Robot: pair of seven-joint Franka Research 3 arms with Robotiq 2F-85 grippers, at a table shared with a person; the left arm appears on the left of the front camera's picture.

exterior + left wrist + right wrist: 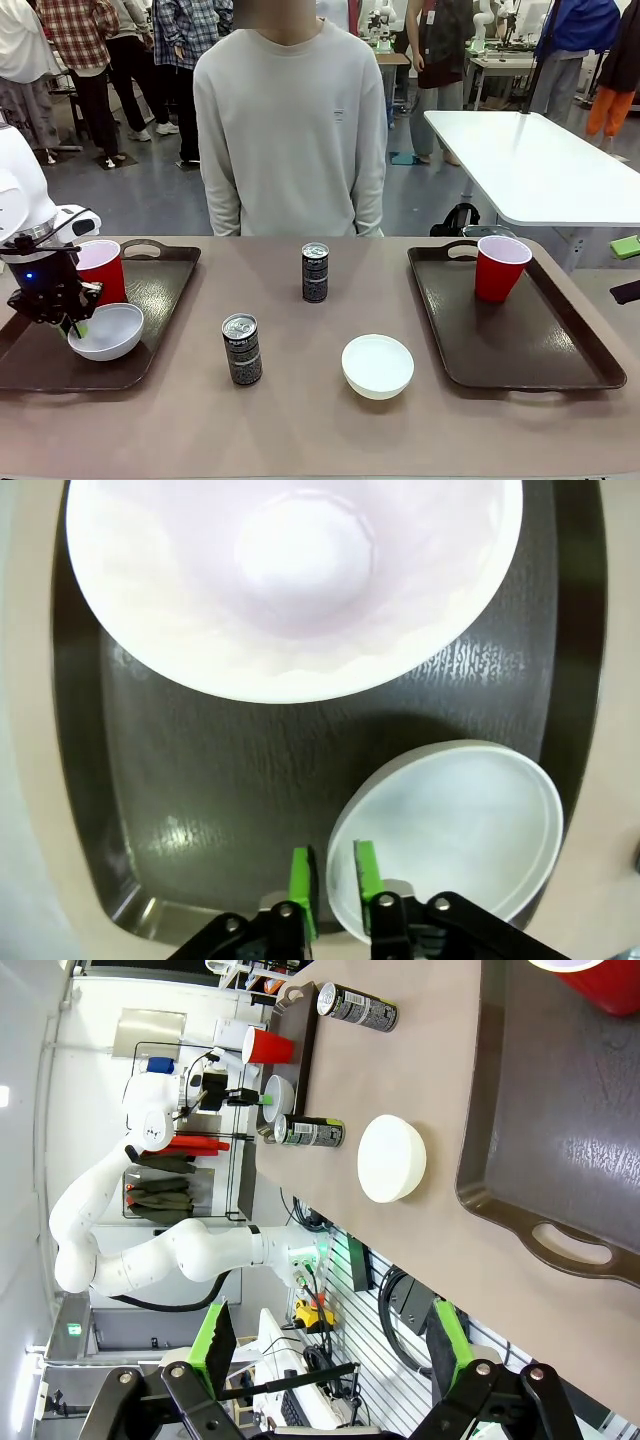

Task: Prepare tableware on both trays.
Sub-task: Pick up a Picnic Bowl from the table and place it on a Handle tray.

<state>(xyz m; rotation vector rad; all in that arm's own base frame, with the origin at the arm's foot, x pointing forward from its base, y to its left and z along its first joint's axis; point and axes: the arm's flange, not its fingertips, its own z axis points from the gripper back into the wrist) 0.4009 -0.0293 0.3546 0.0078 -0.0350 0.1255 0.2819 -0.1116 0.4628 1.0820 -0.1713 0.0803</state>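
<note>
On the left tray [160, 290] a red cup [100, 268] stands at the back, and a white bowl [108, 332] sits tilted in front of it. My left gripper [75, 322] is shut on this bowl's near rim. In the left wrist view the green pads [300, 880] stand close on either side of the bowl's [455, 825] edge, below the cup's white inside [290, 570]. The right tray [540, 340] holds a second red cup [500, 267]. Two dark cans [315, 272] [242, 349] and another white bowl [377, 365] rest on the table between the trays. My right gripper [330, 1325] is open and holds nothing.
A person in a pale sweater [290, 120] stands at the far edge of the table, arms down. A white table [540, 165] stands behind at the right. Bare tabletop lies along the near edge.
</note>
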